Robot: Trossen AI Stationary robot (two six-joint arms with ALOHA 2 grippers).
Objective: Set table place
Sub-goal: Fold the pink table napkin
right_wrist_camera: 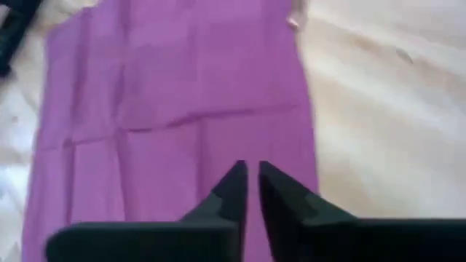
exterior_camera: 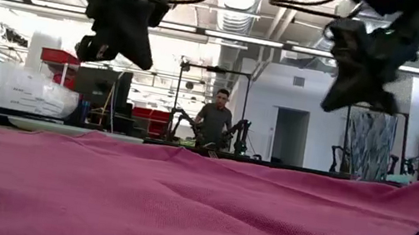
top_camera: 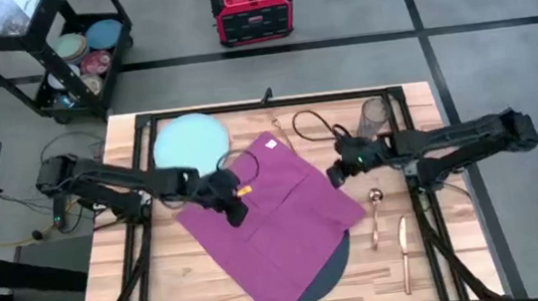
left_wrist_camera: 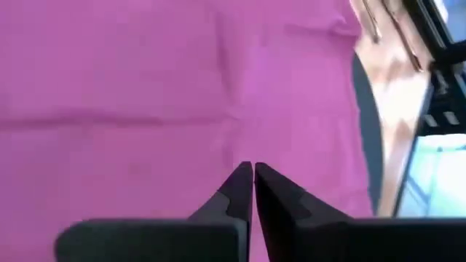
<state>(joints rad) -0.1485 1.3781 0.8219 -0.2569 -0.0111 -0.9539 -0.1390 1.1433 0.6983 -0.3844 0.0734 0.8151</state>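
The magenta napkin (top_camera: 271,220) lies spread open and skewed on the table, covering most of the dark round mat (top_camera: 334,269), whose near right rim shows. The pale blue plate (top_camera: 188,144) sits at the far left and the tumbler (top_camera: 373,114) at the far right. A copper spoon (top_camera: 375,217) and knife (top_camera: 404,252) lie to the right of the napkin. My left gripper (top_camera: 239,214) hangs shut above the napkin's left part. My right gripper (top_camera: 335,176) hangs above the napkin's right edge, fingertips a narrow slit apart, holding nothing. In the low view both stand clear above the cloth (exterior_camera: 179,205).
A dark cable (top_camera: 312,126) loops from my right arm above the table near the tumbler. The black frame (top_camera: 274,101) runs along the table's far edge. Beyond the table stand a black cart of dishes (top_camera: 79,60) and a red box (top_camera: 252,10). A person (exterior_camera: 215,118) stands far back in the room.
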